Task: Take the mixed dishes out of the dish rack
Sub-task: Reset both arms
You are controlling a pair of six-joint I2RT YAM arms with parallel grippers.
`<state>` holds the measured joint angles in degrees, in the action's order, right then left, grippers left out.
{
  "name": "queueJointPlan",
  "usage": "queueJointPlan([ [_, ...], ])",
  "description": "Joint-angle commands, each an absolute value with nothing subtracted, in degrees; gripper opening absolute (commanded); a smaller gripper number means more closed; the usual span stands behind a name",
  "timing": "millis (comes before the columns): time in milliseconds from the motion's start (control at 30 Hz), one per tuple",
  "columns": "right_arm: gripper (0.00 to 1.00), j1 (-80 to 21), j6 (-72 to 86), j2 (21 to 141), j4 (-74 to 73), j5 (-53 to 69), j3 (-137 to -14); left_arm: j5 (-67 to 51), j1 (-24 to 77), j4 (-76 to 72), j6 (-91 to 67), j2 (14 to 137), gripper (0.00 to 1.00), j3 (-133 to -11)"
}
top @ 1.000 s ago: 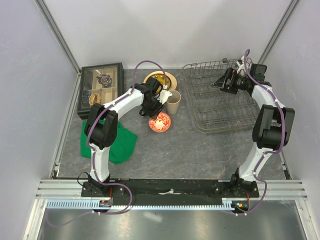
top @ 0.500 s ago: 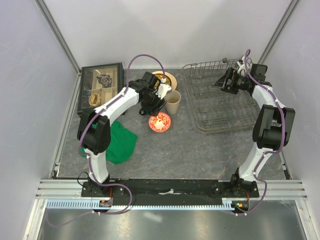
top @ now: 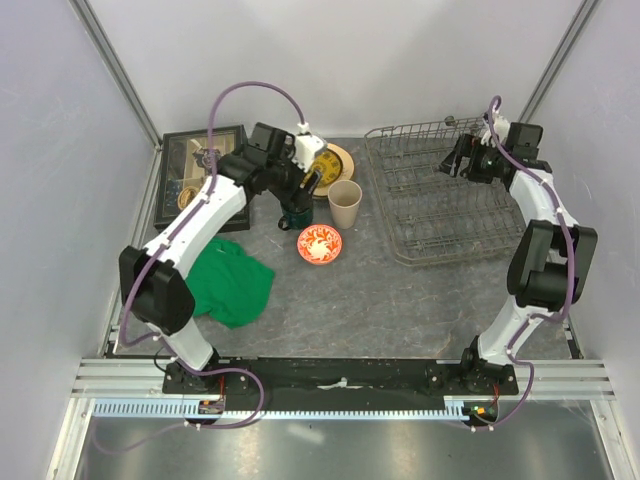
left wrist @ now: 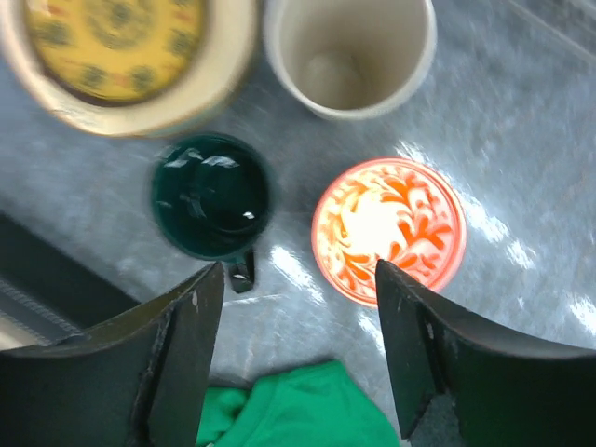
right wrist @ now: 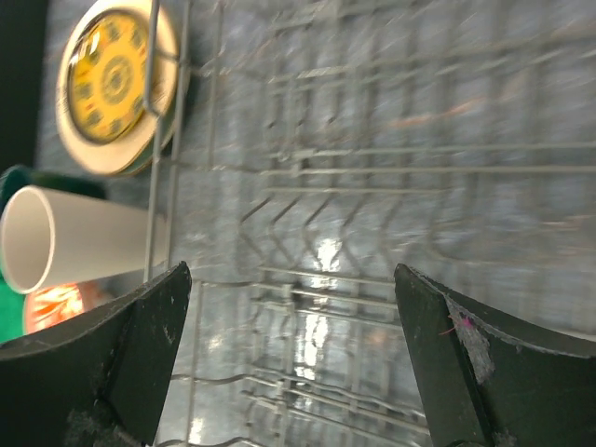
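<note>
The grey wire dish rack (top: 440, 195) stands at the back right and holds no dishes that I can see; its wires fill the right wrist view (right wrist: 372, 168). The yellow-patterned plate (top: 332, 160), beige cup (top: 345, 204), dark green mug (top: 293, 217) and red-and-white bowl (top: 319, 243) stand on the table left of the rack. My left gripper (top: 303, 186) is open and empty, above the mug (left wrist: 212, 196) and the bowl (left wrist: 388, 231). My right gripper (top: 460, 160) is open and empty above the rack's far side.
A black box with a glass lid (top: 195, 170) stands at the back left. A green cloth (top: 232, 282) lies on the table in front of it and shows in the left wrist view (left wrist: 307, 410). The enclosure walls stand close on both sides.
My left gripper has risen from the green mug, and the green mug now stands free on the table. My right gripper has shifted slightly right over the rack.
</note>
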<state>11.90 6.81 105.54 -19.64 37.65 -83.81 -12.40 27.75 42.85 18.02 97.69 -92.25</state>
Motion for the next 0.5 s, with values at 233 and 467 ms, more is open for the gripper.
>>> queueJointPlan([
  [233,0.98,8.4,-2.7,92.3,-18.4,16.5,-88.0,-8.7,17.2,23.0,11.7,88.2,0.95,-87.1],
  [467,0.98,2.5,-6.6,87.3,-18.0,5.6,-88.0,-6.8,13.5,11.6,10.1,81.9,0.99,-80.3],
])
